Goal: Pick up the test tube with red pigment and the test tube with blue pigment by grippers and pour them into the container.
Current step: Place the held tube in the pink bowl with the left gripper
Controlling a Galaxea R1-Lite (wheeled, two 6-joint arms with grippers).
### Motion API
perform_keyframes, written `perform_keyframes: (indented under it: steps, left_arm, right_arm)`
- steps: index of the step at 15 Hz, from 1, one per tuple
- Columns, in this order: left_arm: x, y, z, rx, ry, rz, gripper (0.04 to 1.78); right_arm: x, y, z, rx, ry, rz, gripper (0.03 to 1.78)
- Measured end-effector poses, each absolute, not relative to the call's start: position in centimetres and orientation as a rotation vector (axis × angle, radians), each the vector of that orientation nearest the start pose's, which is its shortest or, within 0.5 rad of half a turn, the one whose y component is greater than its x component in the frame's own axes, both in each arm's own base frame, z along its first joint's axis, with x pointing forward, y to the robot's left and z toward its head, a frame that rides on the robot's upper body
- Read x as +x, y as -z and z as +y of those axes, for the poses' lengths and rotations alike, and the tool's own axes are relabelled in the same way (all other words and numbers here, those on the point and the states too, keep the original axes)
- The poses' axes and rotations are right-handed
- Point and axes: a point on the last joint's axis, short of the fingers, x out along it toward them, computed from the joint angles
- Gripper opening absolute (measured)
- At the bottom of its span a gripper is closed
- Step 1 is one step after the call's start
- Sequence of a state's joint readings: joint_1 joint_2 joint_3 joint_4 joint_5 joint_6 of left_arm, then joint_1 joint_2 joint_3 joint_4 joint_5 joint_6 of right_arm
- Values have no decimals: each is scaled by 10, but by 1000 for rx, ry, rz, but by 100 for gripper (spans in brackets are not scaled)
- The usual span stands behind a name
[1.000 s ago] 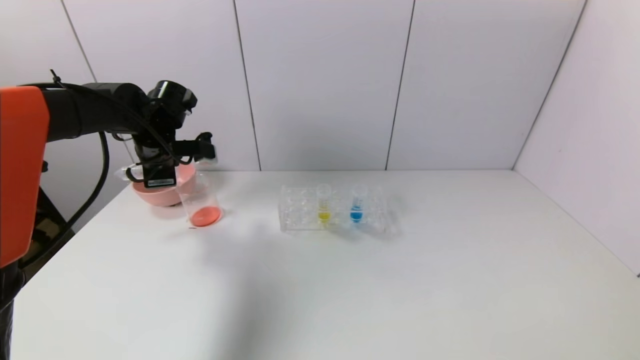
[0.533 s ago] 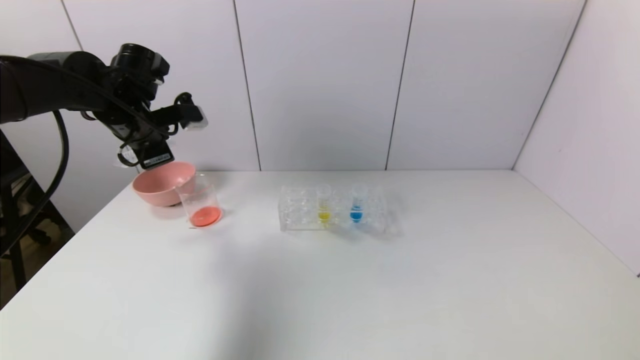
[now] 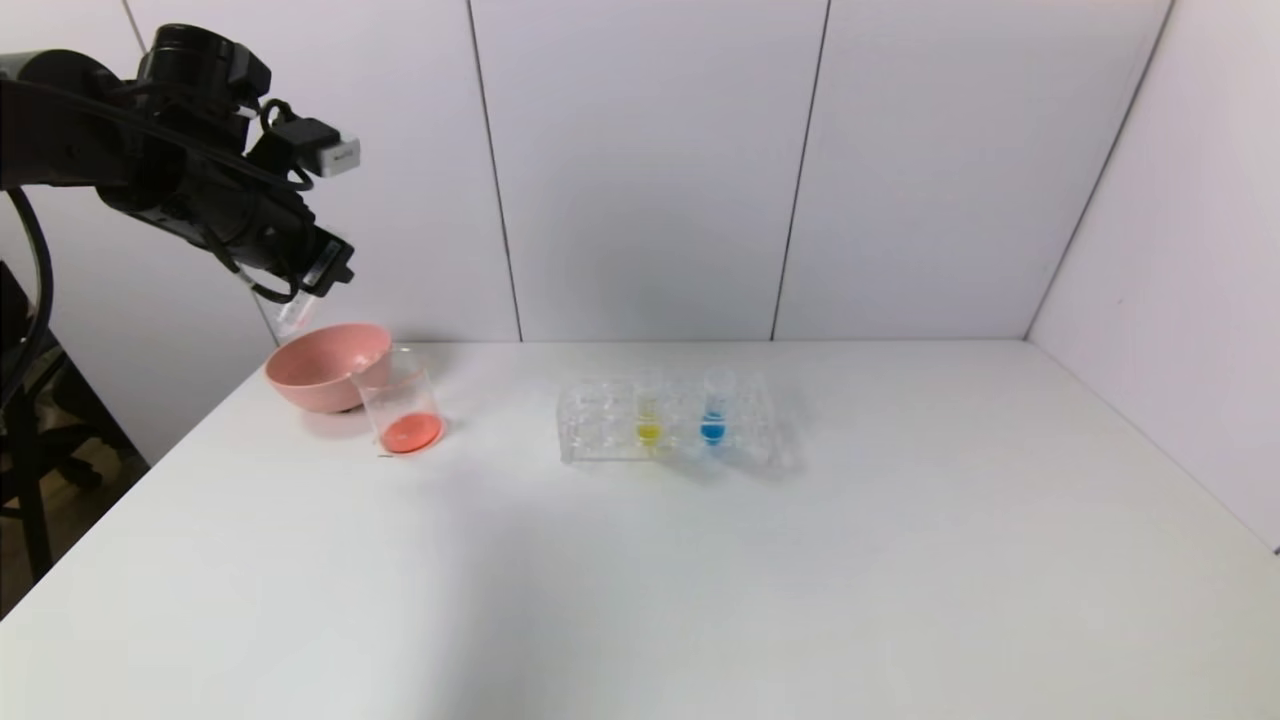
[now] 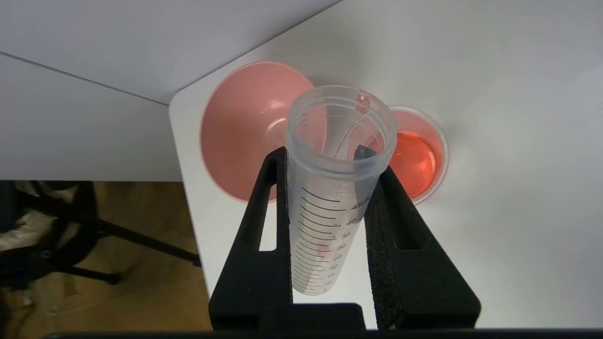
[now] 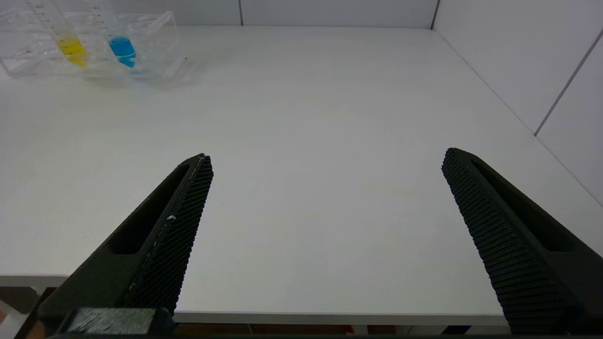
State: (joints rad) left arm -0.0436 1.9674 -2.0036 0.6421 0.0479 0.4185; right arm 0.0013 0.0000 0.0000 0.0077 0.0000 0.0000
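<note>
The left gripper, clamped on the emptied red test tube, hangs above the pink bowl beside the beaker; the right gripper is spread apart.

Printed black graduation scale on the clear test tube with red pigment, seen in the left wrist view: 45, 40, 35 and 30 legible, lower figures too small to read. White sticker on the left end effector in the head view, lettering illegible.
</note>
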Motion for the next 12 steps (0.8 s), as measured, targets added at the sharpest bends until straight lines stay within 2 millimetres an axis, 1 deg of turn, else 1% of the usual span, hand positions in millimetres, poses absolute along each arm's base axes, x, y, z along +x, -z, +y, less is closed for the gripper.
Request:
perform_keyframes:
  steps: [2,3,7,9,12]
  left_arm:
    - [370,-305,-14,289,157,558,46]
    - [371,-309,-13,247,179,522,46]
    - [380,-321,-9,206,190,355,46]
    - [382,-320,-6,175,176,352,46]
    - [387,-306,2,100,145,395,46]
  right_arm:
    - [-23,-75,0,0,-1,8,177]
    - [-23,-75,0,0,-1,8,177]
    - [-23,-75,0,0,-1,8,177]
    - [-23,-75,0,0,-1,8,177]
    - [-23,-75,0,0,-1,8,177]
